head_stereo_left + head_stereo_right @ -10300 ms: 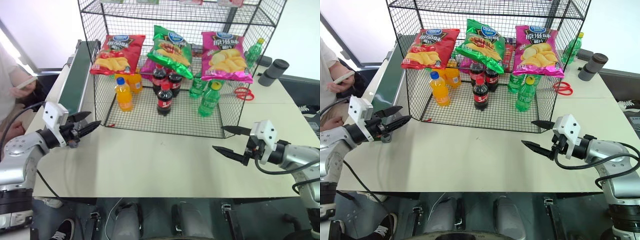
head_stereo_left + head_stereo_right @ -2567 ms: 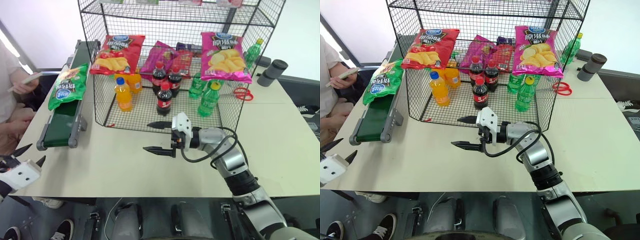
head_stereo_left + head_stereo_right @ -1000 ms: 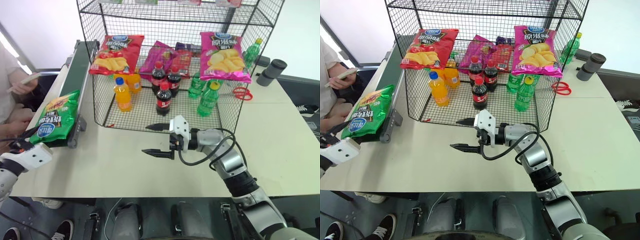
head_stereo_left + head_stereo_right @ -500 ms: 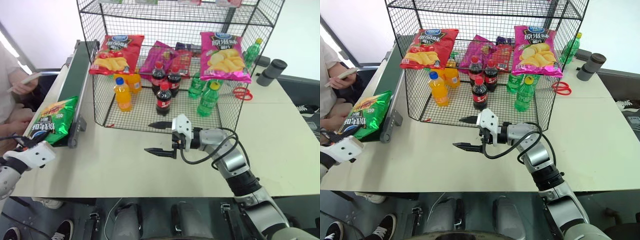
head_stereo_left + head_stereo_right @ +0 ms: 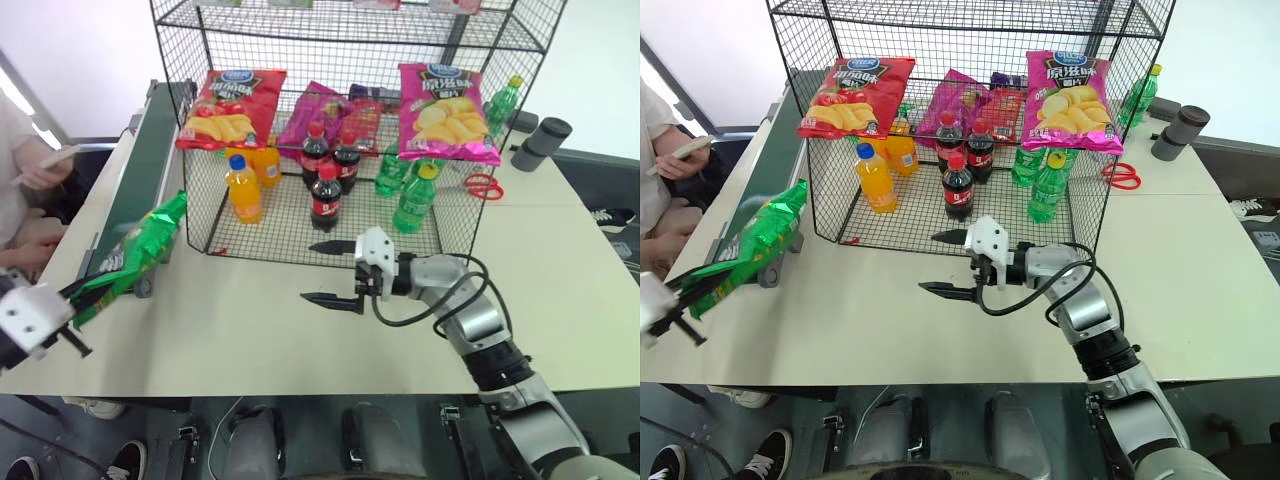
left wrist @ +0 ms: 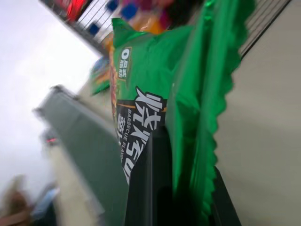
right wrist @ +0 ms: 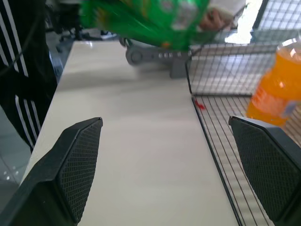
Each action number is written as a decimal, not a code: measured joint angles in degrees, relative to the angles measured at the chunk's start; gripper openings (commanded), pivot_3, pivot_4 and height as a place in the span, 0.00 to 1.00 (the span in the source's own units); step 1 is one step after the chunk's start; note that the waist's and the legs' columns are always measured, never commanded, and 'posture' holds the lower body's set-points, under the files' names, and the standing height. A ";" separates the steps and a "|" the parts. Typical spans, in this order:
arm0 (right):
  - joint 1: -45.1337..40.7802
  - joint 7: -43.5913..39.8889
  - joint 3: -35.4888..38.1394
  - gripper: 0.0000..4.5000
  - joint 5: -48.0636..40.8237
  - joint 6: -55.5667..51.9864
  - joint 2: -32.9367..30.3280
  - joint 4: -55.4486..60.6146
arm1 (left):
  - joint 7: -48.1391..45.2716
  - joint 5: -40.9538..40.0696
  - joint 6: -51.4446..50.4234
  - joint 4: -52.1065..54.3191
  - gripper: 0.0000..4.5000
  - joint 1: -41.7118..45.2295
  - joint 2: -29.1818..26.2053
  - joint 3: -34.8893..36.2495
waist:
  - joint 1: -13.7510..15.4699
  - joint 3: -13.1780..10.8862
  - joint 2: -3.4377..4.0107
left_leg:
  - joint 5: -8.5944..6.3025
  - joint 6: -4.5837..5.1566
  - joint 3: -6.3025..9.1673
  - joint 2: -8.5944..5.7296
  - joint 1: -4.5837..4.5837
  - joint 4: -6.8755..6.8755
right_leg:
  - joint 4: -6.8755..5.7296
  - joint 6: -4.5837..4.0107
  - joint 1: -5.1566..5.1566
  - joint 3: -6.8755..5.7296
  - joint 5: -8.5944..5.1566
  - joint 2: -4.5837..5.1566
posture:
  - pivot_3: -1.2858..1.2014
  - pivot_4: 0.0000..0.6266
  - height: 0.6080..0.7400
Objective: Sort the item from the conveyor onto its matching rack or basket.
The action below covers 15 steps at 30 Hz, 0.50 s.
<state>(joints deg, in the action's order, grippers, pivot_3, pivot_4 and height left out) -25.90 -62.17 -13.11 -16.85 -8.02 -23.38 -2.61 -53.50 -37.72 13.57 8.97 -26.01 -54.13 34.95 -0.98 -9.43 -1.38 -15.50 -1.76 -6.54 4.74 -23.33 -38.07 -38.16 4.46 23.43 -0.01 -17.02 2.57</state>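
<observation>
Rack, black wire mesh, upper centre. Conveyor, upper left. Green chip bag, lower left, long axis slanting up-right toward rack, pinched by my left gripper. My right gripper, centre, fingers spread, empty.

The left end effector, open beside the green chip bag a second ago, has clamped onto the bag's lower edge and lifted it clear of the conveyor; the bag now slants up from its fingers. The right end effector, jaws wide, has edged slightly rightward.
</observation>
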 measured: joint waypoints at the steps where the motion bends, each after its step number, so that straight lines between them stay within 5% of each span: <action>1: 0.07 -0.45 0.52 1.00 -0.54 -0.34 -0.38 0.00 | -0.70 -4.40 -4.16 2.50 0.02 -0.29 -0.26 1.53 | 0.13 0.00 0.01 | 0.01 -0.01 0.02 -0.02 0.05 0.00 | -0.01 0.00 -0.05 0.00 0.00 0.00 | 0.52 0.24 1.00; 8: 2.54 -5.51 4.88 1.00 -10.18 -10.78 -5.53 3.56 | -3.40 -29.94 -32.85 17.18 0.02 -0.98 -3.18 -1.70 | 0.15 -0.03 0.06 | 0.00 0.01 0.19 -0.12 0.10 -0.01 | 0.05 0.00 -0.13 0.04 0.00 -0.05 | 0.52 0.24 1.00; 15: 4.89 -10.97 11.71 1.00 -26.65 -31.39 -14.77 9.13 | -5.63 -46.40 -52.23 13.19 0.02 19.57 -1.57 -15.02 | 0.18 -0.06 0.11 | 0.01 -0.01 0.32 -0.23 0.14 -0.02 | 0.02 -0.03 -0.19 0.05 0.00 -0.18 | 0.52 0.24 1.00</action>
<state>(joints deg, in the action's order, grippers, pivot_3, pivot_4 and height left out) -21.01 -73.13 -1.40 -43.51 -39.40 -38.15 6.52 -59.13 -84.12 -38.66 22.16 -6.43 -55.70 19.92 -0.81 -9.49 -1.27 -15.49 -1.76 -6.22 4.51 -23.18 -38.09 -38.14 4.43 23.25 0.03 -17.02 2.39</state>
